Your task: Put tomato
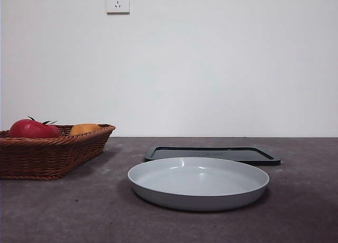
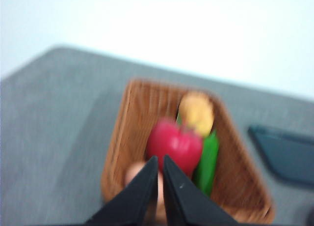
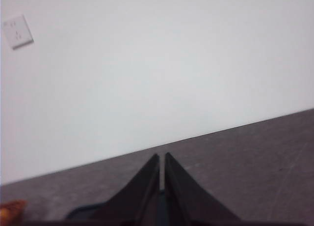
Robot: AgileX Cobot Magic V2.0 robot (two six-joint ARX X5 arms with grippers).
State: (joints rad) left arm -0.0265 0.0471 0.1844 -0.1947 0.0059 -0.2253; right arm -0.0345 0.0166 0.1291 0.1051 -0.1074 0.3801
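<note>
Grey tabletop and a bare white wall with 1 socket plate [image 1: 117,1] frame a scene where neither arm shows in the front view. Starting at the left gripper [image 2: 160,163], its 2 black jaws are pressed together, holding nothing, poised above the wicker basket [image 1: 79,148]. Just past the tips sits the tomato [image 2: 174,143], glossy red, in the basket beside an orange-yellow fruit [image 2: 196,112] and a green item [image 2: 207,159]; a pale object near the jaws is too blurred to name. The right gripper [image 3: 161,168] is likewise closed and empty, hanging over bare table near the dark tray [image 1: 211,153]. The grey plate [image 1: 198,198] in front of that tray is the likely destination. Risks, as I judge them: a smooth round skin could slip from narrow jaws, and crowded neighbours may get nudged or gripped by mistake if the closed jaws descend before opening.
</note>
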